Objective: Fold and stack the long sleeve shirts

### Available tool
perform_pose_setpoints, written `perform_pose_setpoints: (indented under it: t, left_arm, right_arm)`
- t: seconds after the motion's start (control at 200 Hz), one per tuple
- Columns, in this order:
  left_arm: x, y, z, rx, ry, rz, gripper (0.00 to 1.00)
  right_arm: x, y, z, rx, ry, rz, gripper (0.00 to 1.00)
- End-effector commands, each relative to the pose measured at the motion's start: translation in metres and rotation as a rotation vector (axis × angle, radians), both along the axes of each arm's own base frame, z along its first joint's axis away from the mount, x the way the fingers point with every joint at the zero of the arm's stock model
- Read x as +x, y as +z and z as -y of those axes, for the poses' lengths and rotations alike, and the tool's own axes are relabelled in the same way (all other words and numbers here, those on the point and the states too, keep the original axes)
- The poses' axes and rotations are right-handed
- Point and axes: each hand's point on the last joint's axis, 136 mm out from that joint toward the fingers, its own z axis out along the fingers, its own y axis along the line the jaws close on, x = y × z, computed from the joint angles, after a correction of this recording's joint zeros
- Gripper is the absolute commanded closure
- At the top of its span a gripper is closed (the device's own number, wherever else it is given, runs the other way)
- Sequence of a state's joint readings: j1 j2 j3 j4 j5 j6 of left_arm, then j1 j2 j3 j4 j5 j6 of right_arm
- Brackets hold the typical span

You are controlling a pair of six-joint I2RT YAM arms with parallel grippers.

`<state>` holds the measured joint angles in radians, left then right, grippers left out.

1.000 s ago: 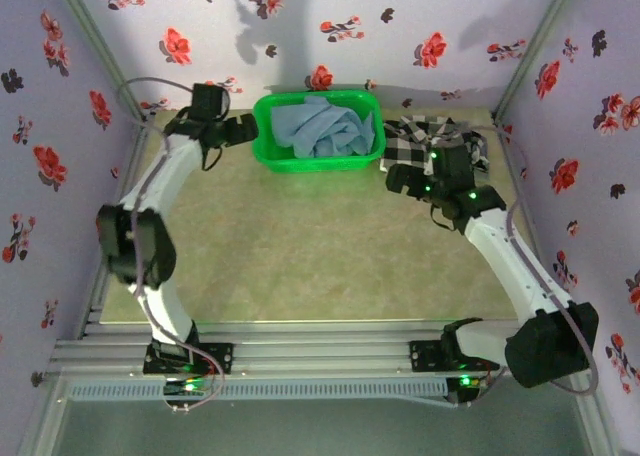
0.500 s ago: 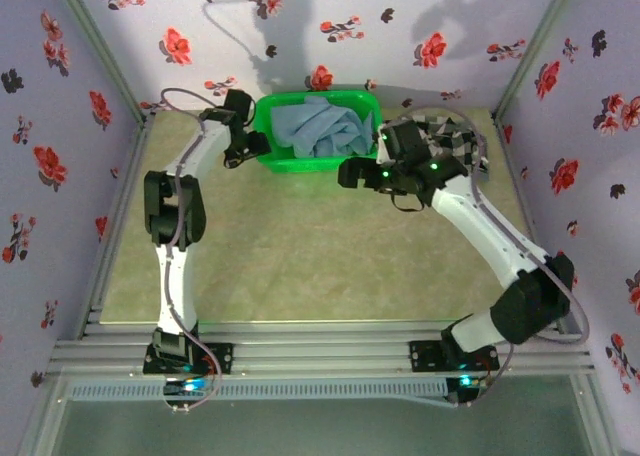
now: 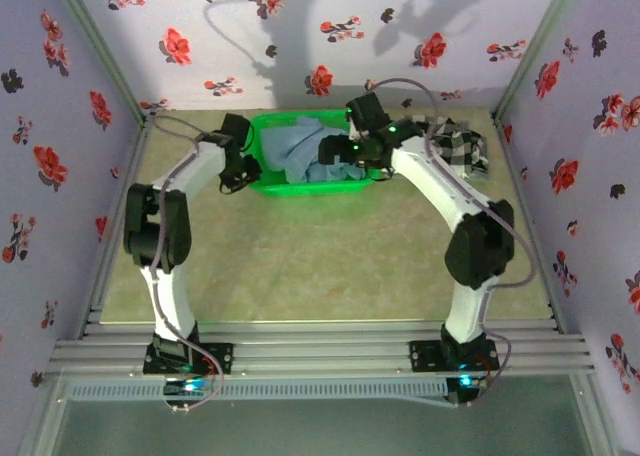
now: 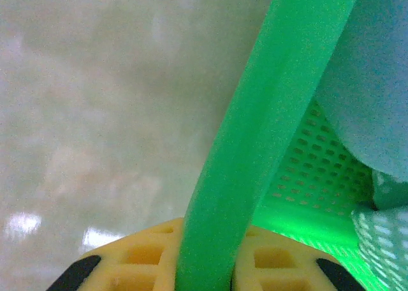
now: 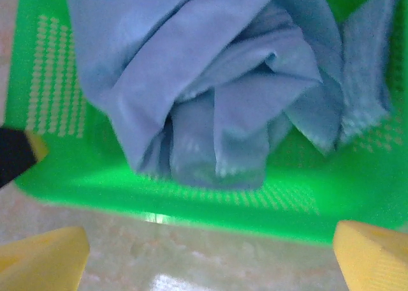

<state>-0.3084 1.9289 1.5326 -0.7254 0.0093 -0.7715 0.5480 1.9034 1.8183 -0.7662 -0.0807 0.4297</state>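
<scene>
Left gripper [image 4: 207, 268]: closed on the green basket [image 4: 268, 112], its left rim pinched between the yellow fingers [image 4: 143, 259].
Right gripper [image 5: 207, 256]: jaws spread wide, empty, above the basket's near wall.
Light blue shirt [image 5: 210, 93]: crumpled inside the basket.
Checked shirt [image 3: 458, 146]: heaped on the table [image 3: 300, 246], just beside the basket's right end.

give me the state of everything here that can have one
light blue shirt, crumpled in the green basket, unfolded
checked shirt, bunched on the table right of the basket, unfolded
green basket, upright on the table
left fingers, closed on the basket's left rim
right fingers, wide open above the light blue shirt
</scene>
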Motion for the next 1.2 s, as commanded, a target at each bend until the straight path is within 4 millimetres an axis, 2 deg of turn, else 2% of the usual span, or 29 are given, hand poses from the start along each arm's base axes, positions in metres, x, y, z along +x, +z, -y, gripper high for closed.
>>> perform_pose_setpoints:
  t: [0.0,0.085,0.15,0.28,0.33,0.375,0.44,0.495,0.58,0.615,0.65,0.655,0.665,0.675,0.7,0.775,0.86,0.89,0.9,0.97,1.0,1.09,1.195]
  left_arm:
    - [-0.050,0.004,-0.002,0.062,0.062,-0.027,0.96]
    - [-0.079,-0.001,0.002,0.013,0.131,-0.022,0.97]
    - [-0.101,-0.007,0.003,-0.019,0.192,-0.024,0.98]
    - [-0.135,-0.014,0.002,-0.082,0.308,-0.006,1.00]
    - [-0.145,-0.015,-0.001,-0.098,0.353,0.004,1.00]
    - [-0.152,-0.018,-0.006,-0.113,0.391,0.015,1.00]
    - [-0.158,-0.016,-0.015,-0.124,0.446,0.037,1.00]
    - [-0.163,-0.013,-0.021,-0.114,0.474,0.045,1.00]
    - [-0.165,-0.005,-0.033,-0.087,0.520,0.066,1.00]
    - [-0.165,-0.002,-0.038,-0.079,0.543,0.076,1.00]
    - [-0.165,0.000,-0.046,-0.065,0.573,0.082,1.00]
    - [-0.166,0.001,-0.048,-0.064,0.578,0.083,1.00]
    - [-0.165,0.001,-0.050,-0.062,0.587,0.086,1.00]
    - [-0.165,0.001,-0.053,-0.060,0.598,0.086,1.00]
    - [-0.165,0.003,-0.060,-0.061,0.628,0.091,1.00]
    - [-0.164,0.003,-0.082,-0.078,0.732,0.104,1.00]
    - [-0.160,0.008,-0.107,-0.103,0.861,0.126,1.00]
    - [-0.158,0.010,-0.115,-0.111,0.900,0.132,1.00]
    - [-0.157,0.011,-0.118,-0.114,0.918,0.135,1.00]
    - [-0.149,0.019,-0.133,-0.131,1.003,0.161,1.00]
    - [-0.145,0.023,-0.138,-0.130,1.034,0.171,1.00]
    - [-0.132,0.033,-0.152,-0.118,1.124,0.188,1.00]
    - [-0.117,0.037,-0.160,-0.119,1.225,0.208,1.00]
  right_arm:
    - [0.001,-0.018,-0.024,-0.060,0.036,-0.011,0.01]
    - [-0.002,-0.051,-0.037,-0.118,0.026,-0.073,0.01]
    - [-0.014,-0.081,-0.053,-0.153,0.039,-0.130,0.01]
    - [-0.035,-0.141,-0.067,-0.242,0.016,-0.212,0.02]
    - [-0.039,-0.157,-0.067,-0.261,-0.006,-0.238,0.10]
    - [-0.041,-0.163,-0.066,-0.260,-0.029,-0.248,0.20]
    - [-0.039,-0.158,-0.068,-0.238,-0.041,-0.235,0.48]
    - [-0.036,-0.139,-0.073,-0.196,-0.040,-0.205,0.69]
    - [-0.028,-0.076,-0.096,-0.007,-0.008,-0.109,0.93]
    - [-0.027,-0.033,-0.107,0.108,0.020,-0.036,1.00]
    - [-0.029,0.010,-0.114,0.198,0.054,0.033,1.00]
    - [-0.031,0.023,-0.115,0.222,0.064,0.054,1.00]
    - [-0.031,0.023,-0.115,0.222,0.064,0.054,1.00]
    - [-0.033,0.041,-0.116,0.253,0.078,0.081,1.00]
    - [-0.038,0.073,-0.116,0.303,0.101,0.122,1.00]
    - [-0.059,0.164,-0.102,0.403,0.161,0.238,1.00]
    - [-0.086,0.252,-0.061,0.466,0.154,0.350,1.00]
    - [-0.093,0.270,-0.046,0.474,0.142,0.371,1.00]
    - [-0.100,0.287,-0.037,0.488,0.138,0.397,1.00]
    - [-0.121,0.320,0.006,0.499,0.103,0.442,1.00]
    - [-0.130,0.326,0.022,0.495,0.087,0.443,1.00]
    - [-0.151,0.319,0.059,0.449,0.039,0.411,1.00]
    - [-0.172,0.294,0.080,0.384,0.010,0.368,1.00]
